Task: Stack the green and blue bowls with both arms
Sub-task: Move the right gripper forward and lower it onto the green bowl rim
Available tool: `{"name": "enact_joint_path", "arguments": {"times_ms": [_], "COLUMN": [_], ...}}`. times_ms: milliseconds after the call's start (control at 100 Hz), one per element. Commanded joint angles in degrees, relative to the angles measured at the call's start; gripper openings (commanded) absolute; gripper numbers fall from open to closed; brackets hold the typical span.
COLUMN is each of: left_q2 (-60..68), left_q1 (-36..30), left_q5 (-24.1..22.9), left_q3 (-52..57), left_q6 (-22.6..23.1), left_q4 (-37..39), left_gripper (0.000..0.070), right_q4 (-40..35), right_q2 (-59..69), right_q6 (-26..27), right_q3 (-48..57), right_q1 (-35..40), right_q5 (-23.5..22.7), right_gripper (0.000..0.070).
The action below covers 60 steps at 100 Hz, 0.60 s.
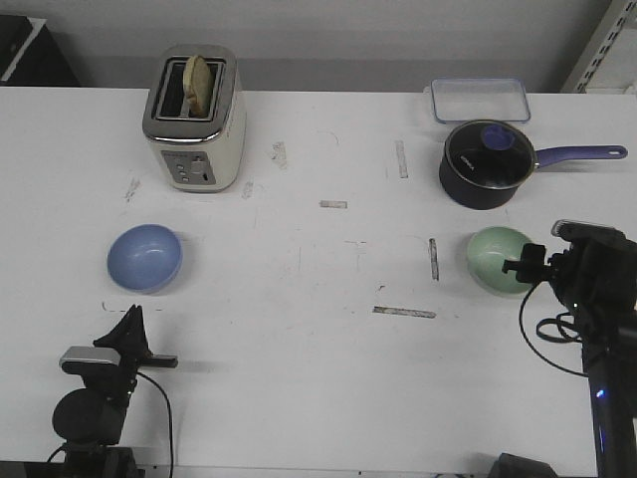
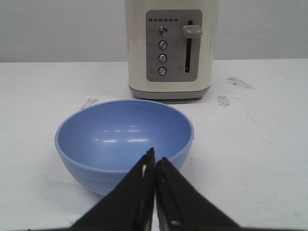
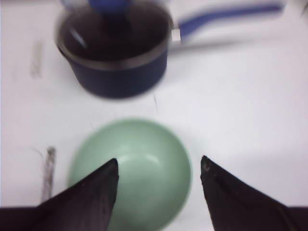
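The blue bowl (image 1: 145,257) sits upright on the white table at the left, empty. My left gripper (image 1: 131,321) is shut and empty, just in front of that bowl; in the left wrist view its tips (image 2: 155,156) meet at the near rim of the blue bowl (image 2: 122,130). The green bowl (image 1: 500,259) sits upright at the right, empty. My right gripper (image 1: 523,263) is open above the green bowl's near right rim; in the right wrist view the gripper (image 3: 159,166) spans the right part of the green bowl (image 3: 144,166), one finger over the bowl, the other over the table.
A cream toaster (image 1: 194,119) with bread stands behind the blue bowl. A dark navy saucepan (image 1: 486,164) with glass lid and blue handle stands behind the green bowl, and a clear container (image 1: 480,99) lies behind it. Tape marks dot the table (image 1: 328,329).
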Motion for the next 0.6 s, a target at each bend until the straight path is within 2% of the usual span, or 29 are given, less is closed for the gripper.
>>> {"name": "enact_joint_path", "arguments": {"times_ms": [0, 460, 540, 590], "left_q2": [-0.11, -0.11, -0.11, -0.11], "left_q1": [0.00, 0.00, 0.00, 0.00], "left_q5": [-0.04, -0.04, -0.04, -0.04], "left_q3": [-1.18, -1.18, -1.18, -1.18], "left_q6": [-0.11, -0.11, -0.11, -0.11], "left_q4": [0.61, 0.61, 0.61, 0.61], "left_gripper": [0.0002, 0.0002, 0.0002, 0.0002], "right_q4": [0.02, 6.23, 6.82, 6.82], "right_q2": [3.96, 20.57, 21.70, 22.16], "right_q6": [-2.01, -3.43, -3.43, -3.43], "right_q3": [0.85, 0.85, 0.85, 0.83], "right_q1": [-1.66, -3.96, -3.96, -3.98], "right_q5": [-0.98, -1.73, -1.73, -1.70], "right_gripper": [0.0376, 0.0369, 0.0303, 0.0239]}}
